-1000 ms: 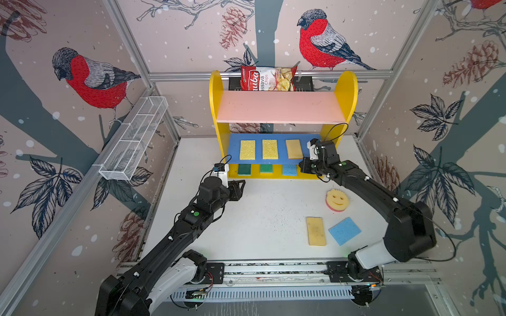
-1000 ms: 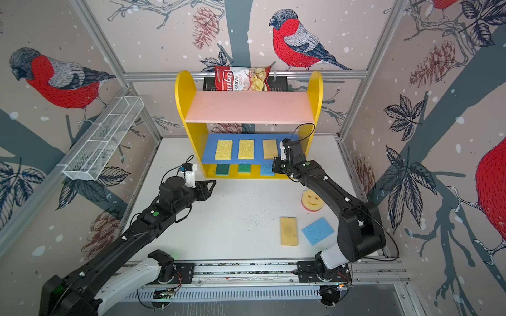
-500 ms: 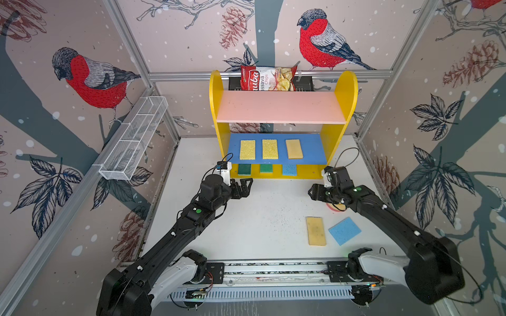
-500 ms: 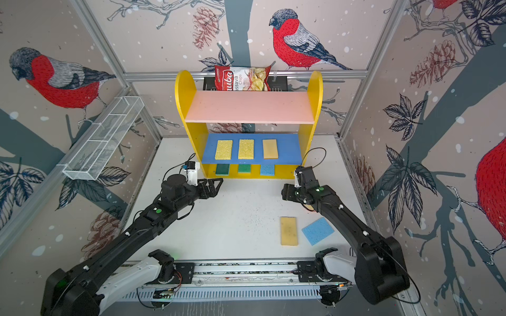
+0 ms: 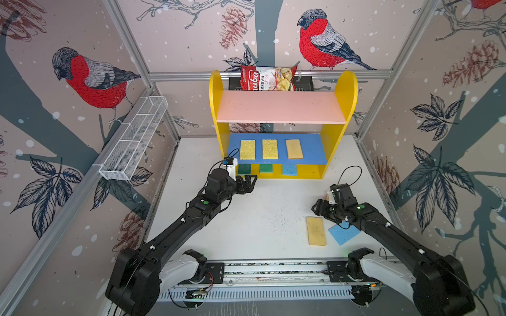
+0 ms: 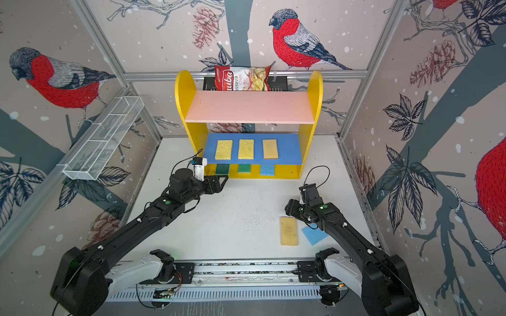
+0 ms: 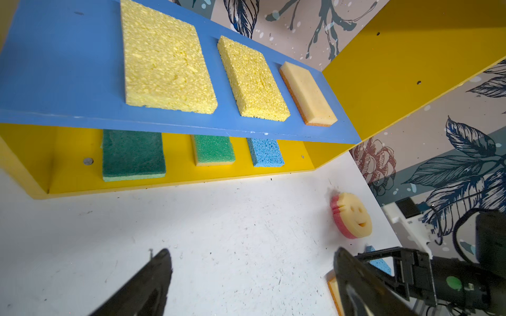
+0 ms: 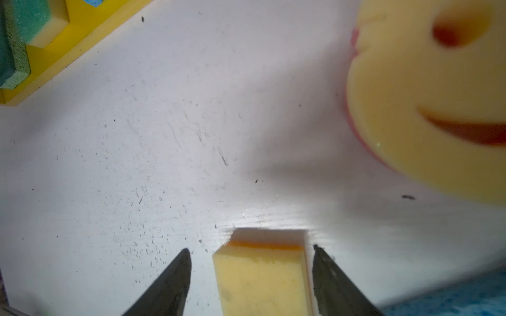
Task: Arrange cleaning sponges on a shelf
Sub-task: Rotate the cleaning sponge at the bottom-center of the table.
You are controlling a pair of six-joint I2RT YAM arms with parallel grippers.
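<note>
Tan sponge [image 8: 260, 279] — right gripper [image 8: 250, 251] jaws astride, apart | left gripper [image 7: 252, 257] spread

Right wrist view: smiley [image 8: 427, 104] beyond the jaws is blurred and cropped; tan sponge [image 8: 260, 279] between them is cut off; blue sponge [image 8: 451, 301] outside one jaw is blurred.

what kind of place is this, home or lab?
Likely a lab robot cell, not a home: aluminium frame, printed bird wall panels, a mounting rail up front, a small staged shelf.
</note>
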